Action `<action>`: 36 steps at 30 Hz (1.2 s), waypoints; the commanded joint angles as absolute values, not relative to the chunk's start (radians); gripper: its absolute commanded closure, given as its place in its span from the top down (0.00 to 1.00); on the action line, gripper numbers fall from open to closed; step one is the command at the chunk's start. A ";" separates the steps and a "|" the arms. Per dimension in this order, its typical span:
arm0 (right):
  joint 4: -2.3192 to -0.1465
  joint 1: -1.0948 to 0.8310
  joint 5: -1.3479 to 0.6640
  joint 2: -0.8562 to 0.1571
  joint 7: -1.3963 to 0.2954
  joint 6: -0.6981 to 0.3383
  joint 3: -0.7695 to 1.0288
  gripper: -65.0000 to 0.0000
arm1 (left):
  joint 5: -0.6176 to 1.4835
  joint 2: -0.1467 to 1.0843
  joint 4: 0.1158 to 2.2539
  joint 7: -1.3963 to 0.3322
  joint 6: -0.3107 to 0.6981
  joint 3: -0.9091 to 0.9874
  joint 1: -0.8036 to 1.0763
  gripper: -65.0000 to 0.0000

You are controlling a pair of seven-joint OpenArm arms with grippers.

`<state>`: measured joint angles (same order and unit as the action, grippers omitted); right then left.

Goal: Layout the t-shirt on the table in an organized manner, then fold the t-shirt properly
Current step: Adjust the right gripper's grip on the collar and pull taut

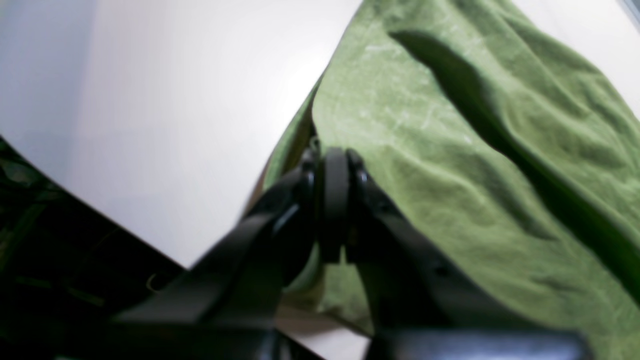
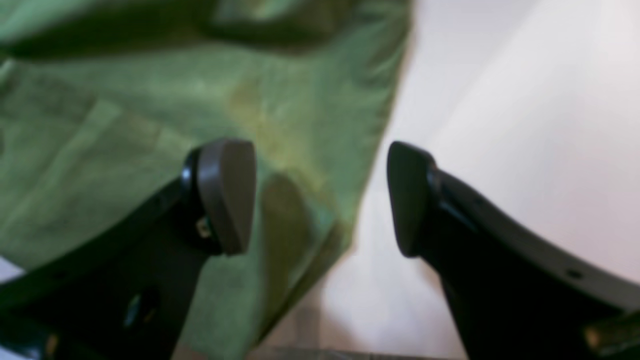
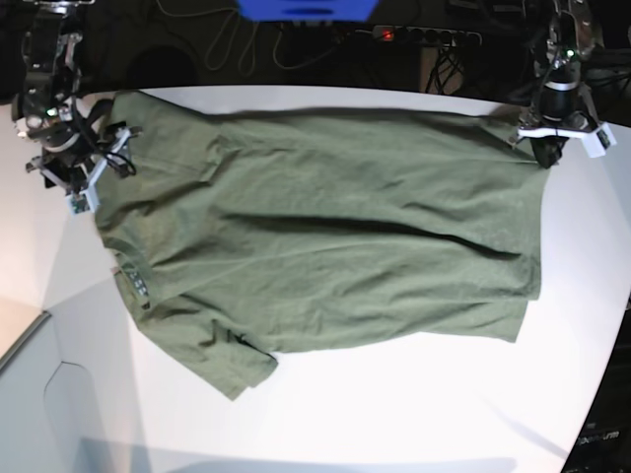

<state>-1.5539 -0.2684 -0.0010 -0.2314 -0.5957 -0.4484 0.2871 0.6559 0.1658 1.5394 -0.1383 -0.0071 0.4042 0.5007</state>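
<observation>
Right gripper stands wide, its two pads apart with nothing between them; the shirt edge lies just under and beside the gap, so I judge the cloth is free on this side. Left gripper is pinched tight on the shirt's edge, a fold of green cloth caught between its pads near the table rim.

From the base view, the shirt lies spread across the white table, roughly flat and lengthwise from side to side, with long soft creases running along it. One sleeve juts out at the near lower corner, and the collar end sits toward the right gripper's side. The left gripper holds a far corner of the hem end, probably to keep that end taut and anchored while the other end lies loose.

No containers appear here; the table alone bears the shirt. Dark cables and a power strip lie beyond the far table edge.

Layout looks nearly done; folding has not begun.
</observation>
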 commanded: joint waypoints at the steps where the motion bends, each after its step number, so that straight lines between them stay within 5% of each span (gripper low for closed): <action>1: -1.564 -0.274 -0.004 -0.245 -0.579 -0.446 0.294 0.60 | 0.657 0.176 1.555 -0.114 -0.002 0.409 0.501 0.00; 18: -1.443 -0.332 -0.005 -0.168 -0.578 -0.446 0.318 0.58 | 0.657 0.174 1.554 -0.114 -0.002 0.415 0.506 0.00; 21: -1.449 -0.361 -0.005 -0.162 -0.572 -0.446 0.315 0.42 | 0.657 0.176 1.557 -0.114 -0.002 0.417 0.510 0.00; 25: -1.451 -0.366 -0.005 -0.162 -0.576 -0.446 0.320 0.00 | 0.664 0.176 1.581 -0.114 -0.002 0.418 0.532 0.00; 36: -1.834 -0.489 -0.005 -0.105 -0.567 -0.446 0.460 0.00 | 0.659 0.168 1.781 -0.111 -0.002 0.420 0.611 0.00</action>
